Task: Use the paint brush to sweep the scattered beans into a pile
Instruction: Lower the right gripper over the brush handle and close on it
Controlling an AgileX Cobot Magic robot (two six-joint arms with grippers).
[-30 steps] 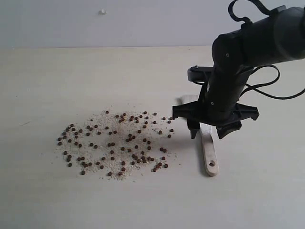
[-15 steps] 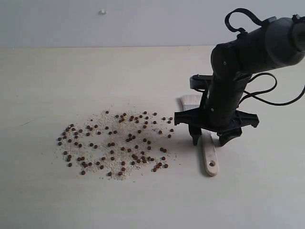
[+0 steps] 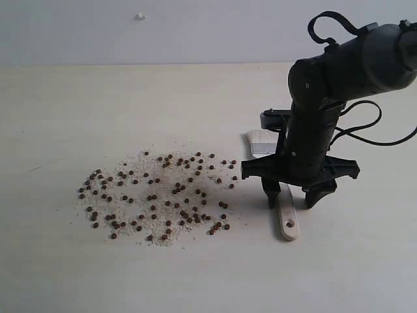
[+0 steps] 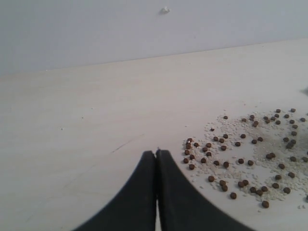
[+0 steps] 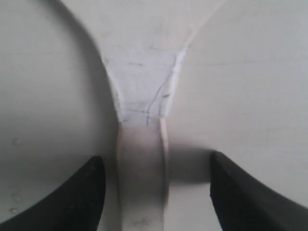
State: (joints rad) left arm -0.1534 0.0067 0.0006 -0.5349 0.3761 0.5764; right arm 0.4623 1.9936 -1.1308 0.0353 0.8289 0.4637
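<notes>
The beans point(image 3: 156, 195) lie scattered with whitish crumbs over the table's left-middle, and show again in the left wrist view point(image 4: 250, 163). The paint brush point(image 3: 285, 215) lies flat to their right, bristles point(image 3: 260, 138) toward the back, the holed handle end toward the front. My right gripper point(image 3: 295, 199) stands open low over the handle, one finger on each side. In the right wrist view the handle point(image 5: 142, 173) runs between the fingers point(image 5: 86, 192), apart from both. My left gripper point(image 4: 156, 159) is shut and empty, held up above the table. No pile shows.
The pale table point(image 3: 98, 104) meets a grey wall point(image 3: 163, 32) at the back. A black cable point(image 3: 365, 124) loops beside the right arm. A small white speck point(image 3: 140, 17) sits on the wall.
The right gripper has dropped lower and shifted slightly forward along the brush handle, staying open. Beans and brush have not moved.
</notes>
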